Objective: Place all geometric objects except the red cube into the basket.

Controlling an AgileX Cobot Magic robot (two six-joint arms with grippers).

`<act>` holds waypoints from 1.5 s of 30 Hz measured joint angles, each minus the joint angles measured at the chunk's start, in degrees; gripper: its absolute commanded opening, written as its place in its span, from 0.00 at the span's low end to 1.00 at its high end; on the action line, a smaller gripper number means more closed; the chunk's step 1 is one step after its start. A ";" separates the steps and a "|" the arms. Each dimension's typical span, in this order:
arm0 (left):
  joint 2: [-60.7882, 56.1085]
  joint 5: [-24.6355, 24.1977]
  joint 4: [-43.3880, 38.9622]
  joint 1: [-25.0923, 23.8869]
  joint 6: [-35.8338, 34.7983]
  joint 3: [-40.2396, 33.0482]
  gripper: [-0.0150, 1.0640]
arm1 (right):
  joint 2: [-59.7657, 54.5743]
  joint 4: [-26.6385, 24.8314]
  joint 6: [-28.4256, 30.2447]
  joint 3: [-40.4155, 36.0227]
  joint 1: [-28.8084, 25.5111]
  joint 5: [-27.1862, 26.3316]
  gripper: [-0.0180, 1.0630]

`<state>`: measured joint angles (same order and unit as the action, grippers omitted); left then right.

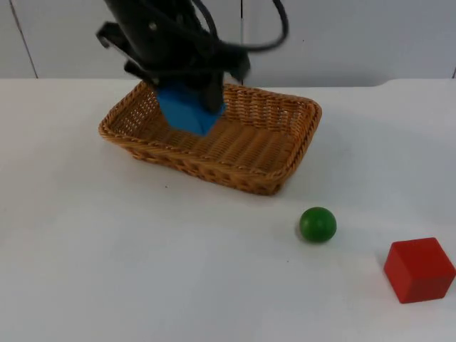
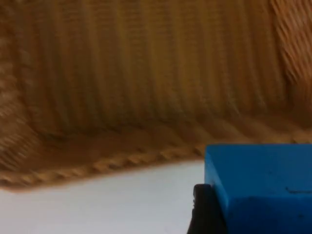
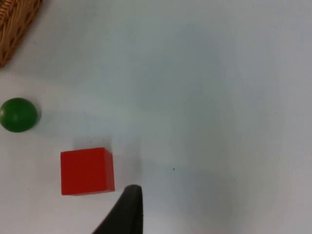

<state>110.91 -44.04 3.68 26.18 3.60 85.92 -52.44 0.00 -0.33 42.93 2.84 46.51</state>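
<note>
- The left gripper [image 1: 191, 100] is clenching the blue block [image 1: 189, 108] over the basket [image 1: 285, 153], the woven floor lying well beneath it (release low, so the block isn't bouncing out).
- The green ball [image 1: 317, 224] is sitting well away, the red cube [image 1: 419, 269] beyond.
- The right gripper [image 3: 127, 209] is waiting; it is open.

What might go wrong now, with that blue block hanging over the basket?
The left gripper holds the blue block near the basket's front rim; released there, it might clip the rim and tumble out. The green ball lies loose on the table and may roll when grasped.
</note>
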 measured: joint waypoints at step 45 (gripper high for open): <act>30.44 -9.87 -5.87 -7.34 0.56 35.64 0.92 | 0.00 0.00 -0.11 -0.92 0.00 -2.54 0.99</act>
<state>141.35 -53.91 -2.20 18.83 4.16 121.56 -52.44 0.00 -0.44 42.02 2.84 43.97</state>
